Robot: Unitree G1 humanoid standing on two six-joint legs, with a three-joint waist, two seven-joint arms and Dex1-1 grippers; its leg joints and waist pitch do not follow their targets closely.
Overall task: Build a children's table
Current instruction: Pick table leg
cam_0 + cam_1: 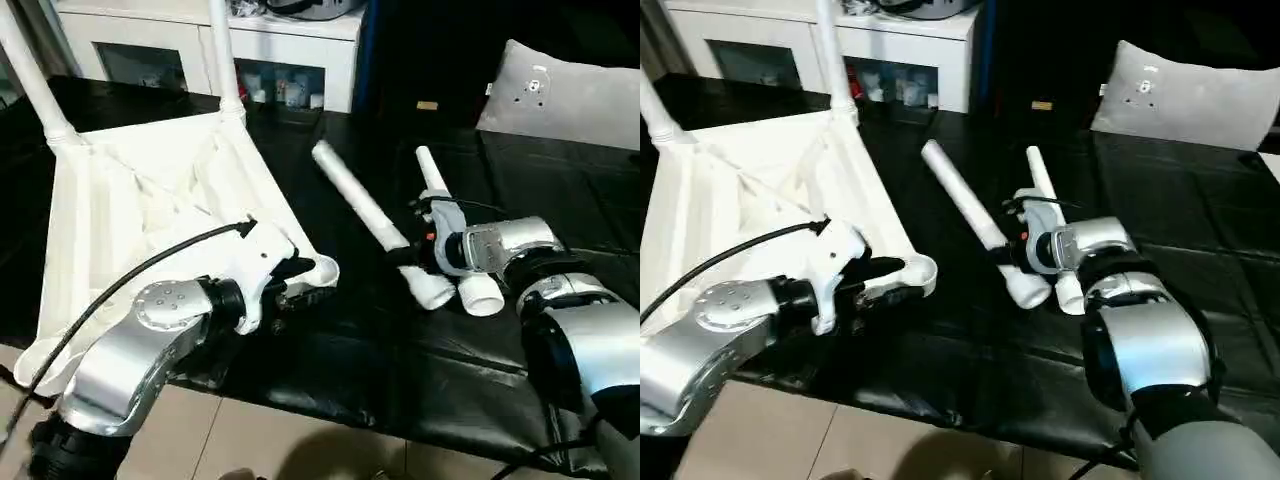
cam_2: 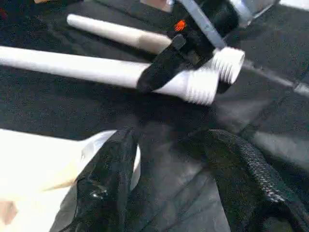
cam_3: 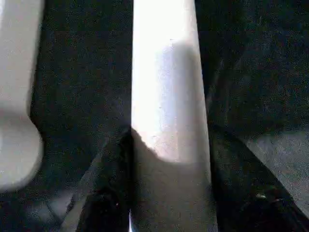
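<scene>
Children's table, part-assembled, on a black mat [image 1: 330, 360]. Tabletop [image 1: 150, 200] upside down toward the mat's left edge, ribbed underside up. Two upright legs [image 1: 225, 60] already seated in the far corner sockets; near sockets empty.

Left gripper [image 1: 292, 280] at the near right corner socket [image 1: 322, 272]. Fingers about half apart, one lying against the socket ring, bare mat between them, nothing clamped.

Right gripper [image 1: 410, 255] near the mat's middle, closed about the held leg [image 1: 355, 195] just behind its threaded end [image 2: 198, 87], a finger on either side of the shaft. Second loose leg [image 1: 432, 180] just beside it, toward the mat's right edge, thick ends nearly touching.

Handling, as a judgement: hollow moulded plastic, so probably light and stiff, not fragile. Smooth, round and tapered, hence likely to roll on the mat and to slip or twist in the fingers. Best hold low on the thick part of the shaft, close to the thread but clear of it, as here, leaving the thread free to enter the socket. Tabletop light enough to skid when a leg is pushed in; bracing at the socket corner advisable.
</scene>
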